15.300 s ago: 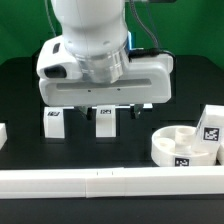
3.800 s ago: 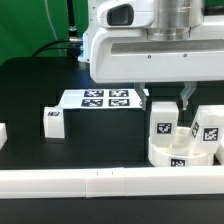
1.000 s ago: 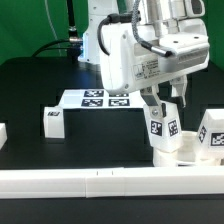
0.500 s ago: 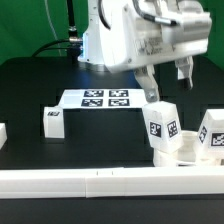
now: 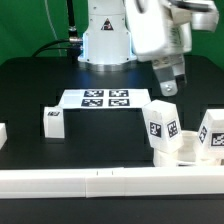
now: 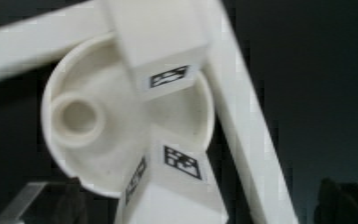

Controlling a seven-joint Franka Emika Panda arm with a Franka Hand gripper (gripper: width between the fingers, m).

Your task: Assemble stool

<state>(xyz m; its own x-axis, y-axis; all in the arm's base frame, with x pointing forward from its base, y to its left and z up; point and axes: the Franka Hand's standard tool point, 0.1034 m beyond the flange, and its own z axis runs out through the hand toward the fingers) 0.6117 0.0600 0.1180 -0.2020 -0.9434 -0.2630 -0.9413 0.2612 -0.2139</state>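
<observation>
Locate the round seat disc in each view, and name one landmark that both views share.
Exterior view: the seat disc sits low at the exterior view's right, partly hidden by the legs on it.
Wrist view: the seat disc is close up and fills much of the picture, with its round rim and one recessed socket showing.
Shared landmark: the tagged leg standing in the disc, which crosses in front of it in the wrist view.

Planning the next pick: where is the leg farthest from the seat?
On the exterior view's left, the leg stands alone on the table, just left of the marker board.
</observation>
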